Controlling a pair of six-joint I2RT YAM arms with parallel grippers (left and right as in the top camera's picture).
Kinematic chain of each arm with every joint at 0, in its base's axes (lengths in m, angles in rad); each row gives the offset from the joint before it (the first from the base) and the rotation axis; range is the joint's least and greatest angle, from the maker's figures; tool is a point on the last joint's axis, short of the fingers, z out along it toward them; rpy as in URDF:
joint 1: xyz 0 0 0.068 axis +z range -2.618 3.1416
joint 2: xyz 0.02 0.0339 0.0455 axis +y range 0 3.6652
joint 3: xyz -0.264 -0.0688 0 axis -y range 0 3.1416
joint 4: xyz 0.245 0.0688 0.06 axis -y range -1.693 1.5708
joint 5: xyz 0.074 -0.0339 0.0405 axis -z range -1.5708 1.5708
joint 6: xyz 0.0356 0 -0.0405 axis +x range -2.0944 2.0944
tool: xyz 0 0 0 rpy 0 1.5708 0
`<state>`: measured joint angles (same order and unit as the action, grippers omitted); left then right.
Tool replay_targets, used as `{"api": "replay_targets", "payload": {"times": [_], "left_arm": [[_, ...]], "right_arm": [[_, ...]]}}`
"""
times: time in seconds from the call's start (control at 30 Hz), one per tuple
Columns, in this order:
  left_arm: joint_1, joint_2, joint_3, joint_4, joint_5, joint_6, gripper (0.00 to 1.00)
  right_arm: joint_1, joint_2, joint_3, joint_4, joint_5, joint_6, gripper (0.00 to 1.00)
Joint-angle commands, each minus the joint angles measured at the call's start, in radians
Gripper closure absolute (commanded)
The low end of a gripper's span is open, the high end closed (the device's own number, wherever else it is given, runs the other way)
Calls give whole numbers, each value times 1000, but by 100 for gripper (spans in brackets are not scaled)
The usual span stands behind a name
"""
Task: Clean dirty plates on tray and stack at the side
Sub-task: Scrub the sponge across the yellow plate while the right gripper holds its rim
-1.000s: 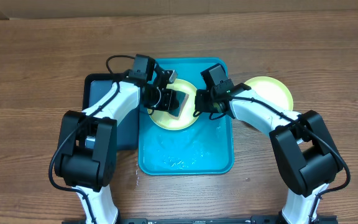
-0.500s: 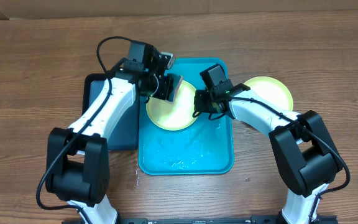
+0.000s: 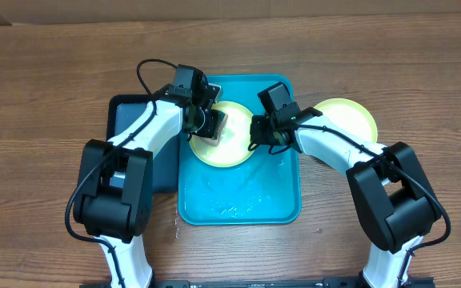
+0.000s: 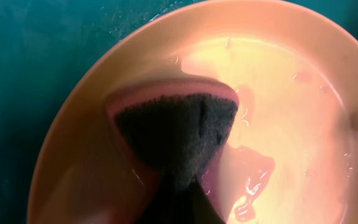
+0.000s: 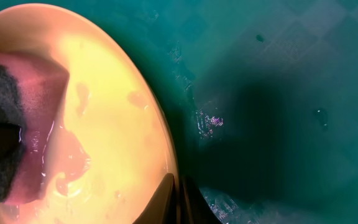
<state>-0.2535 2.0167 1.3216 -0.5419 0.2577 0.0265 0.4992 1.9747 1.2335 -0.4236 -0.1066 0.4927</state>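
A yellow-green plate (image 3: 234,146) lay in the 12 o'clock half of the turquoise tray (image 3: 238,204). The left gripper (image 3: 212,125), clamped on a dark-faced sponge (image 4: 173,127), pressed it onto the plate's wet, red-smeared surface at about 10 o'clock. The right gripper (image 3: 254,133) pinched the plate's rim at 3 o'clock. A second plate (image 3: 350,116) sat on the desk (image 3: 46,80) at the tray's 2 o'clock.

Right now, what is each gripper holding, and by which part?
The left gripper holds a sponge by one end, pressed on the yellow-green plate. The right gripper pinches that plate's rim.
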Motion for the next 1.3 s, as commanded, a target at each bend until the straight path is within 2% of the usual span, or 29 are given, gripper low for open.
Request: {"api": "replay_targets", "payload": {"times": [0.0,0.2,0.43,0.53,0.7,0.83,1.0,1.27], "left_arm": [[-1,55,-4,16,92,12,96],[11,46,60,48,230,11,96],[42,42,228,-85,263,23,96],[48,42,253,-142,247,53,96],[48,42,250,-258,84,108,96],[48,42,231,-288,45,152,96],[48,43,165,-240,1,153,96],[48,43,22,-70,10,144,96]], "right_arm": [[7,-18,-2,7,-10,-11,96],[7,-18,-2,8,-10,-11,96],[7,-18,-2,7,-11,-11,96],[7,-18,-3,7,-10,-11,96],[7,-18,-3,7,-10,-11,96],[7,-18,-3,10,-10,-11,96],[7,-18,-3,10,-10,-11,96],[7,-18,-3,10,-10,-11,96]]}}
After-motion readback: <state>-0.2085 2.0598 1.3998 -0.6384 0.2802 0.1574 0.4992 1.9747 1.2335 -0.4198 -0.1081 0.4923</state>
